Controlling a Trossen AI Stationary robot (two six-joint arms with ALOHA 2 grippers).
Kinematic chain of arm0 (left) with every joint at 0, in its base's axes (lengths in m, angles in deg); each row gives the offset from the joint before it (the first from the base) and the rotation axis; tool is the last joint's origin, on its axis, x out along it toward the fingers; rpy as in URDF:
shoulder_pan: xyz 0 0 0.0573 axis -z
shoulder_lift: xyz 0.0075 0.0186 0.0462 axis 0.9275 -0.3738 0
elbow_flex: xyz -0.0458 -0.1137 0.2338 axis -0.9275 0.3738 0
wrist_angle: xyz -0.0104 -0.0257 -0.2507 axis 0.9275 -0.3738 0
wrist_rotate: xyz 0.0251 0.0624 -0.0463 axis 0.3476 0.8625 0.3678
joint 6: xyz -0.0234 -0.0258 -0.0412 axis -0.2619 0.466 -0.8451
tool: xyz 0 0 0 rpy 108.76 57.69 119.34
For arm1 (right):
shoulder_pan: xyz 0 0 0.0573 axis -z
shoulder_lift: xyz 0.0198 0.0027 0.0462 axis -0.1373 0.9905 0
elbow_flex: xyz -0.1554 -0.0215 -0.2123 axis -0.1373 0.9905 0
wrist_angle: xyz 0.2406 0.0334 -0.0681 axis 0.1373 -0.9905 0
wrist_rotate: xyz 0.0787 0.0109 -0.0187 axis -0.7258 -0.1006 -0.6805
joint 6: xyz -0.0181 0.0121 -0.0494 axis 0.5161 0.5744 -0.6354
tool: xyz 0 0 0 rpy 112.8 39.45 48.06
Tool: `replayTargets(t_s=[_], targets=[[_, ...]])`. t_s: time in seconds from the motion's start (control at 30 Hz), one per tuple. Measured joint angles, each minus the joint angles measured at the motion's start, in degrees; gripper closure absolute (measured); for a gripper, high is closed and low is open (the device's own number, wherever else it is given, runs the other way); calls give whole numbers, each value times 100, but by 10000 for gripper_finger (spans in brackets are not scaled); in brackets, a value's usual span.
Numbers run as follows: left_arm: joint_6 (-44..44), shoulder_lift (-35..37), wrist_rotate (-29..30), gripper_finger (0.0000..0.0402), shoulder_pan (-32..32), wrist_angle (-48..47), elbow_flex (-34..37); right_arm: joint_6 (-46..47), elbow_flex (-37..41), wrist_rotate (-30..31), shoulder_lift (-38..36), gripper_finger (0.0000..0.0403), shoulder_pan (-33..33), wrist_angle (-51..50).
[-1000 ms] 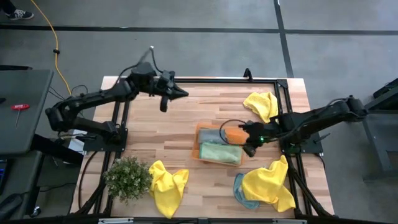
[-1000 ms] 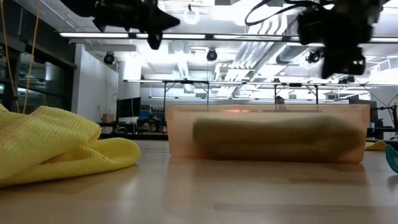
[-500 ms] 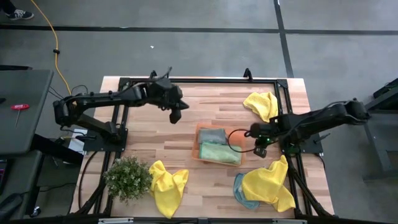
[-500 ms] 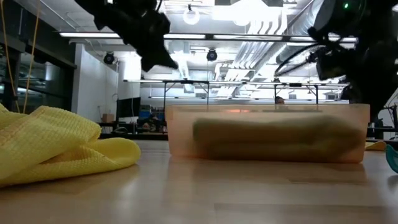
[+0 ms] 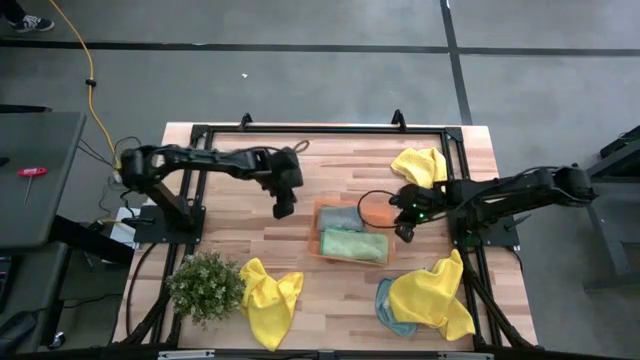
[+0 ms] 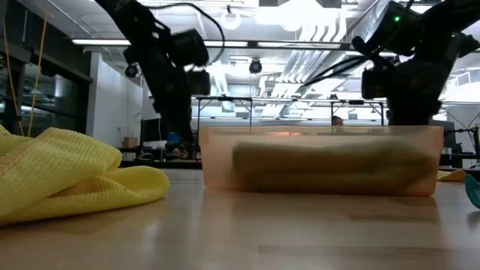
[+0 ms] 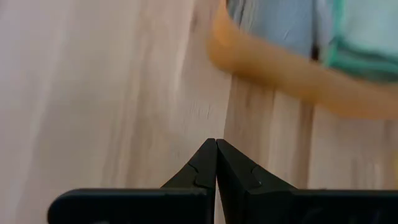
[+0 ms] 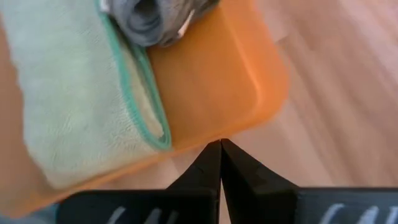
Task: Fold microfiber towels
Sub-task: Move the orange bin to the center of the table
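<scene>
It's a robotics lab on an open industrial floor. The wooden table (image 5: 300, 300) sits in a black metal frame (image 5: 300, 129) on bare grey concrete crossed by dark lines, with a yellow cable (image 5: 88, 75) trailing off toward ten o'clock. Looking level across the tabletop, I see exposed ceiling ducts (image 6: 315, 60), long strip lights (image 6: 247, 43) and more framed workbenches (image 6: 285, 101) behind.

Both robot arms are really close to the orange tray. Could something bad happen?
Maybe. The left gripper and right gripper are shut and flank the orange plastic tray holding the folded pale green towel and grey-blue towel. A sideways nudge could shove the tray or rumple those towels. Shut, neither gripper can pick up the crumpled yellow towel yet.
</scene>
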Motion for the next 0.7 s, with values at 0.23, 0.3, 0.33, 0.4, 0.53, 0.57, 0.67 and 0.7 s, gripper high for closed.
replayTargets(t_s=[0.23, 0.3, 0.33, 0.4, 0.53, 0.57, 0.67, 0.7], targets=[[188, -529, 17, 401, 93, 184, 4, 331, 0, 115, 603, 403, 263, 1030], [196, -536, 11, 401, 91, 253, 4, 476, 0, 110, 817, 403, 283, 1435], [234, -536, 11, 402, 82, 318, 2, 541, 0, 101, 922, 403, 289, 1633], [346, -519, 17, 401, 62, 334, 2, 682, 0, 67, 1119, 403, 289, 1985], [529, -462, 15, 401, -66, 318, 0, 858, -1, -53, 1417, 403, 289, 2439], [536, -462, 15, 401, -111, 302, 2, 910, 0, -61, 1453, 403, 289, 2499], [567, -462, -14, 402, -275, 322, 2, 1022, -2, -81, 1489, 403, 287, 2605], [586, -462, -57, 401, -333, 330, 2, 1021, -2, -80, 1485, 403, 287, 2631]])
